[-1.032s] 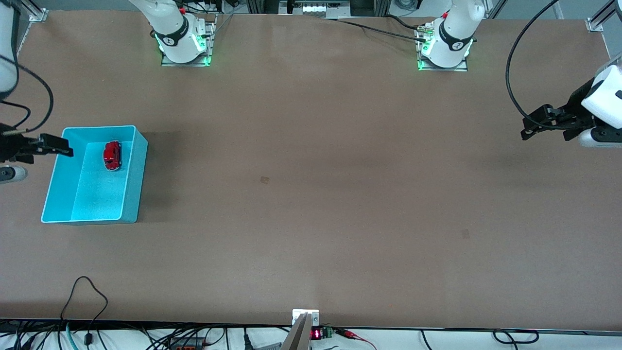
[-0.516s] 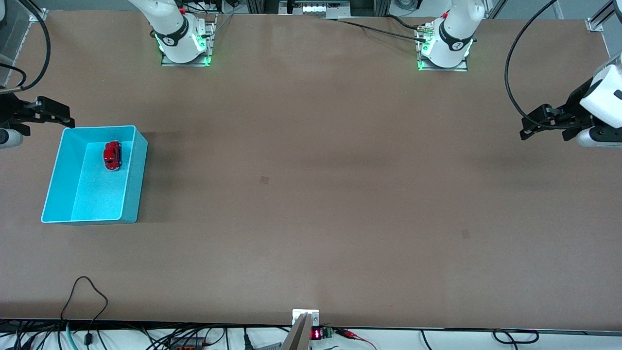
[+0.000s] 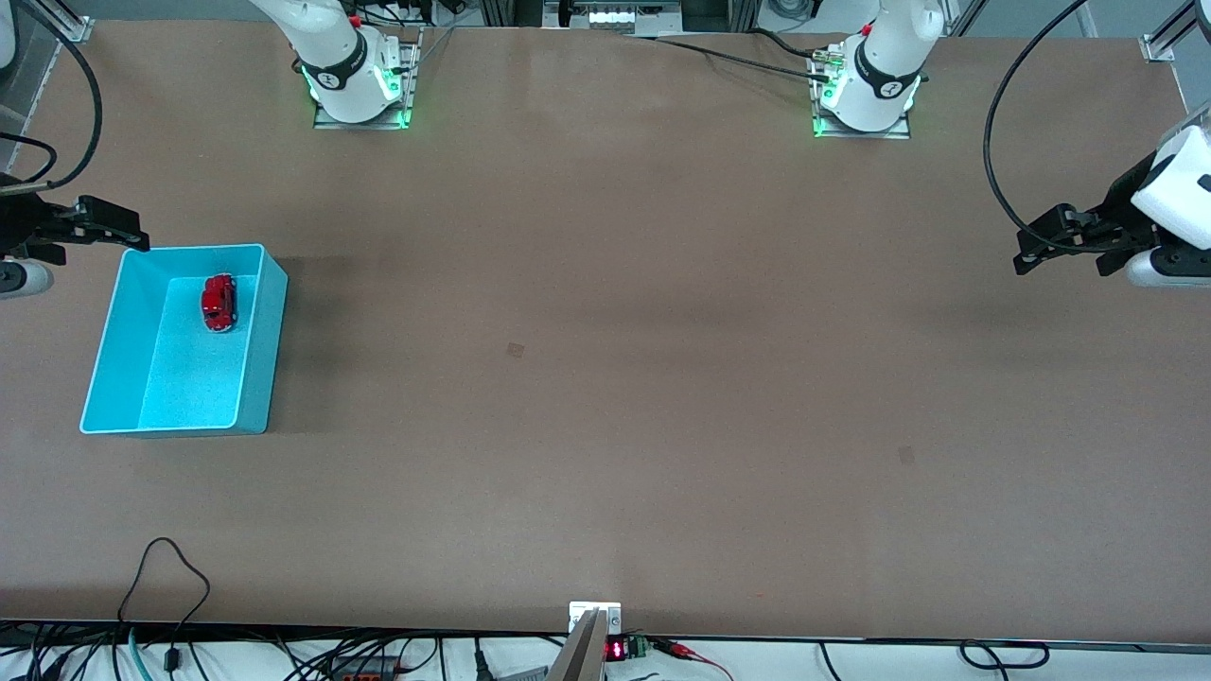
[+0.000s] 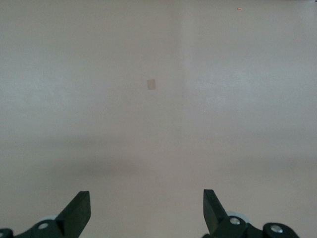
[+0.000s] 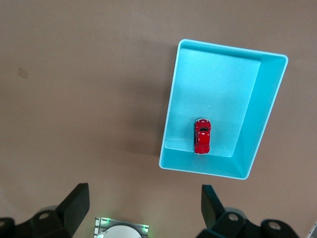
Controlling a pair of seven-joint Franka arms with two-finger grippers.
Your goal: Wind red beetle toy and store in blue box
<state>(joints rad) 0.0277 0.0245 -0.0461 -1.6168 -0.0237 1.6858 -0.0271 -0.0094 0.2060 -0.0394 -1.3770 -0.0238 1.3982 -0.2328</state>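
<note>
The red beetle toy (image 3: 219,303) lies on the floor of the blue box (image 3: 257,352), near the wall farthest from the front camera. The box stands at the right arm's end of the table. Both show in the right wrist view, the toy (image 5: 202,136) inside the box (image 5: 270,109). My right gripper (image 3: 123,232) is open and empty, up in the air over the table just off the box's corner; its jaws stand wide apart in its wrist view (image 5: 143,201). My left gripper (image 3: 1036,248) is open and empty over bare table at the left arm's end (image 4: 147,206).
The two arm bases (image 3: 358,80) (image 3: 866,90) stand along the table's edge farthest from the front camera. A small pale mark (image 3: 515,350) is on the brown table near the middle. Cables (image 3: 170,567) lie at the near edge.
My right gripper rose higher from over the box's rim and drew back from it, then settled just off its corner. The toy stays in the box. The left arm barely moved.
</note>
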